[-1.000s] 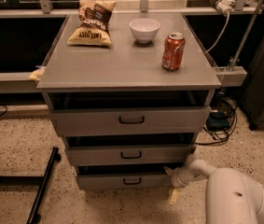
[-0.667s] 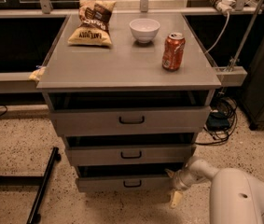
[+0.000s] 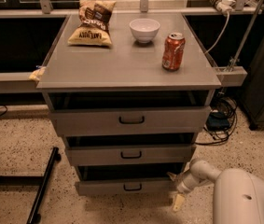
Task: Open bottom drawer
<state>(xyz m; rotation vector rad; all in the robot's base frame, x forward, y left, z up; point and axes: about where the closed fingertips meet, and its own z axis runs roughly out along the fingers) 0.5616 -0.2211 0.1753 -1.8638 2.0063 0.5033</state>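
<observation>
We judge this to be the pulling step. The hand (image 3: 175,189) hangs low at the right end of the bottom drawer (image 3: 103,187), with its two tan fingertips (image 3: 178,202) apart, one above the other, and clamped on nothing. The bottom drawer is the lowest of three grey fronts under the desk (image 3: 122,71), close to the floor. Its small black handle (image 3: 132,187) sits at centre, well left of the hand. We think a fingertip touches the front's right edge. A dark gap shows above the front, and we read the drawer as already partly drawn out. Next, we think, the hand needs to keep its hold at that right edge. It should keep pulling straight and level toward us, so the drawer does not bind.
</observation>
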